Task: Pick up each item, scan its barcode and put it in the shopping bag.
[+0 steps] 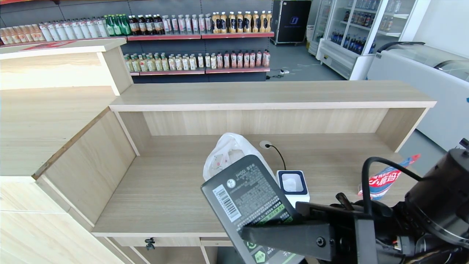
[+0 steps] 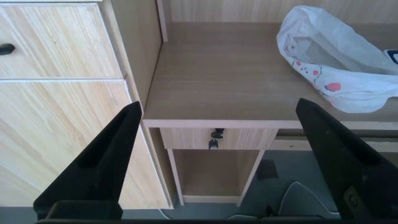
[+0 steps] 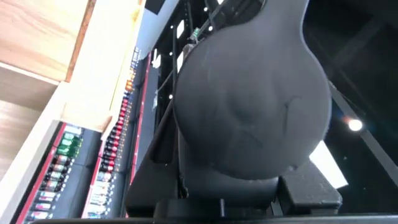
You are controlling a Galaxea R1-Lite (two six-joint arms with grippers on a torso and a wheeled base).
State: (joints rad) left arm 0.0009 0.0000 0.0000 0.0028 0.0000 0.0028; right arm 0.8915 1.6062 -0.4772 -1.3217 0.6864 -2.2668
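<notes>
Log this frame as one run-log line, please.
right gripper: shut on dark pouch, barcode up, near scanner | left gripper: open, empty | shopping bag: on counter | red-blue packet: on counter, right

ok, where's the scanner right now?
Head view: the scanner sits on the counter, right of centre, just right of the white shopping bag and behind the dark packet.

The dark pouch (image 1: 249, 198) carries a white barcode label (image 1: 227, 202), a round emblem (image 1: 231, 183) and dense white print, too small to read. The red-blue packet (image 1: 384, 179), at the right of the table (image 1: 165, 190), bears large white characters, partly hidden.
</notes>
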